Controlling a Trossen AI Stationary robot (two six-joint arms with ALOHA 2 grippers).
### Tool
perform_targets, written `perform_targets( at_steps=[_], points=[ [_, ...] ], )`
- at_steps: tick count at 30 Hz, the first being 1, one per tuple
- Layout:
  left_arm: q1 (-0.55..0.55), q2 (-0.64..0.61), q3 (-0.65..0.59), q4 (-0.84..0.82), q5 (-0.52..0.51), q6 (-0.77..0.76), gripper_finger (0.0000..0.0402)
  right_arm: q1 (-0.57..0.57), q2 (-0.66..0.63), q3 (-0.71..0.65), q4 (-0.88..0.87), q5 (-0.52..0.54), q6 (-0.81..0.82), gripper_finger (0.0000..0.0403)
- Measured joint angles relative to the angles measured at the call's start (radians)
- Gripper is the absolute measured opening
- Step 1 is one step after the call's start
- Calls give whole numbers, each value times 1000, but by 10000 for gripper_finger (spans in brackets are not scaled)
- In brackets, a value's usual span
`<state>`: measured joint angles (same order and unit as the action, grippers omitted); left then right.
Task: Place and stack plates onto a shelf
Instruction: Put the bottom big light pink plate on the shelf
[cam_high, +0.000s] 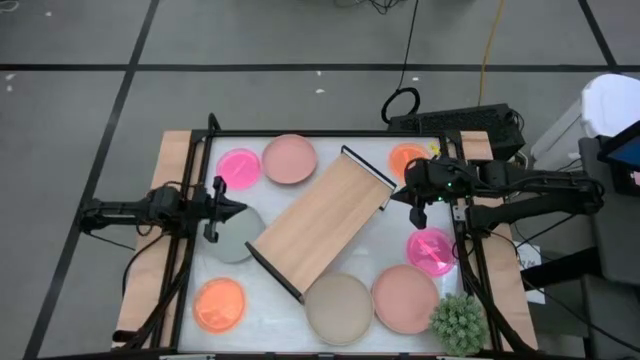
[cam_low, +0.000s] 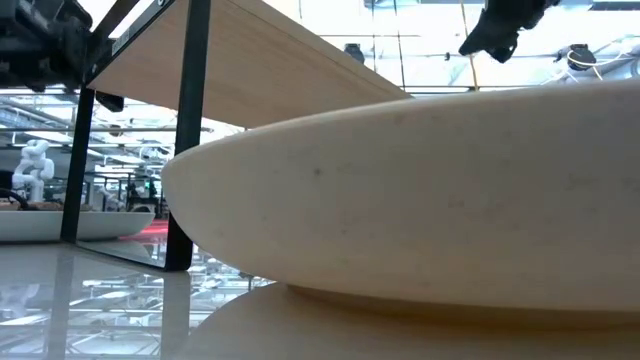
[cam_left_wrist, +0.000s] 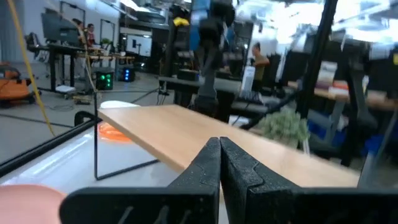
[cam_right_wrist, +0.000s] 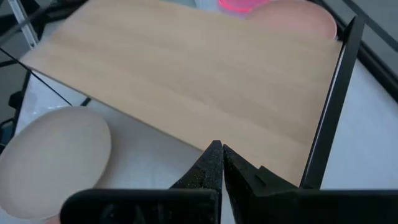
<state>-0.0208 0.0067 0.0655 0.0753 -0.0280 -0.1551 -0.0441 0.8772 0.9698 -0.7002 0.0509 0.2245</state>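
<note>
Plainly, we see both claws pinched fully shut and holding nothing; the left gripper hangs above the pale grey plate at the left of the shelf, its fingertips pressed together in the left wrist view; the right gripper hangs just off the shelf's far black frame end, above bare white tabletop, its tips meeting with no gap in its own wrist view. We find the shelf lying diagonally across the middle of the table, nothing on it; around it lie two dusty pink plates, a beige plate, two neon pink plates and two orange plates; a spiky green plant stands at the near right corner.
</note>
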Motion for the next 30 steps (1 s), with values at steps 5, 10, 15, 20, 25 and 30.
perform_targets(
  at_steps=[5,10,15,20,25,30],
  points=[
    [0,32,110,-88,0,-49,3,0,0,-39,25,-2,0,0],
    [0,128,235,-122,0,-51,3,0,0,-64,38,-3,5,0],
    [0,259,389,-227,0,-50,3,2,0,-95,38,-8,51,0],
    [0,410,556,-400,1,-21,3,32,0,-133,42,-66,100,0],
    [0,554,689,-595,1,15,3,102,0,-168,46,-109,181,0],
    [-1,678,737,-727,9,20,3,189,0,-185,47,-106,264,0]
  ],
)
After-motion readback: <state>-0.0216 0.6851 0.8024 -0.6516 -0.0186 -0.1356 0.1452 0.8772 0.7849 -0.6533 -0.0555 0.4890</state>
